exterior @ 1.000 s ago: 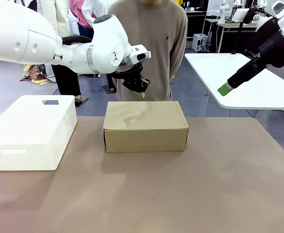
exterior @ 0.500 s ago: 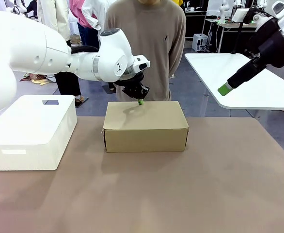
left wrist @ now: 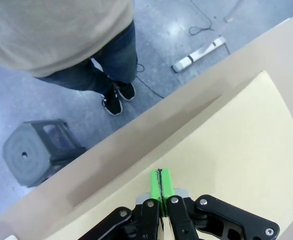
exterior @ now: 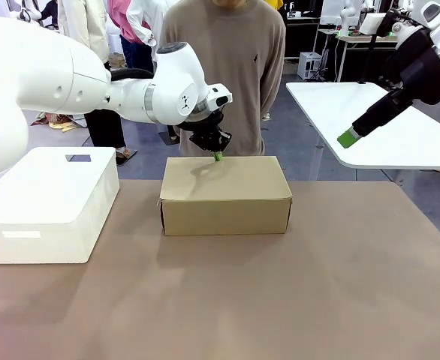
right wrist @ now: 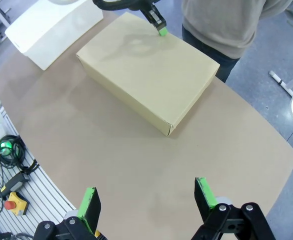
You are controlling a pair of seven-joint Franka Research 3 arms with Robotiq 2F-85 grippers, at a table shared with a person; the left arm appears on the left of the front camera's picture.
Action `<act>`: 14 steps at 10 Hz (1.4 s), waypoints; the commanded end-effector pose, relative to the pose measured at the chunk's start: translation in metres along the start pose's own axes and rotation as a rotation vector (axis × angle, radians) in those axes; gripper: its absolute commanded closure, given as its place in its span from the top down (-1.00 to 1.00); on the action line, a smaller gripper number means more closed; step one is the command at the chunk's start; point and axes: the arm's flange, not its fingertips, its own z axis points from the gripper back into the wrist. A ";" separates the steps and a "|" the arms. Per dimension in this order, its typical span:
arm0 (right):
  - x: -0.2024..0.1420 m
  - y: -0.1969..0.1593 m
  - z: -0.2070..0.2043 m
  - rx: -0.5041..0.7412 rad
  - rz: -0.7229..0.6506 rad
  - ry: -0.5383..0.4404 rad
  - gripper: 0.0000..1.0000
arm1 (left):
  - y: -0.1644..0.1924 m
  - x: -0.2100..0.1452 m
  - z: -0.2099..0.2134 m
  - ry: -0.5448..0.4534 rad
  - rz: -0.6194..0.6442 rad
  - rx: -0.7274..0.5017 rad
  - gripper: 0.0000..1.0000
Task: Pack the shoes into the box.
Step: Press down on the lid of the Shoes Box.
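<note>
Tan cardboard shoebox (exterior: 225, 193) mid-table, lid down, black shoes presumably inside, unseen. Left gripper (exterior: 218, 156), green pads pressed together, tip at the lid's far edge near the standing person (exterior: 227, 67), likely pushing the flap flat. Right gripper (right wrist: 149, 200) spread wide, empty, parked high and clear. White plastic bin (exterior: 47, 202) beside the box, untouched.

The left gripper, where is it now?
In the front view, the left gripper is shut, tips at the far top edge of the closed cardboard box, before the person.
</note>
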 end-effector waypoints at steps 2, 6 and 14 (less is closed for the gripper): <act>0.000 -0.002 0.000 -0.011 0.003 0.005 1.00 | -0.008 -0.016 0.052 -0.037 0.049 0.076 -1.00; 0.000 -0.002 0.000 -0.011 0.003 0.005 1.00 | -0.012 -0.050 0.103 -0.072 -0.033 0.018 -1.00; 0.000 -0.002 0.000 -0.011 0.003 0.005 1.00 | -0.015 -0.010 0.081 -0.062 0.022 0.040 -1.00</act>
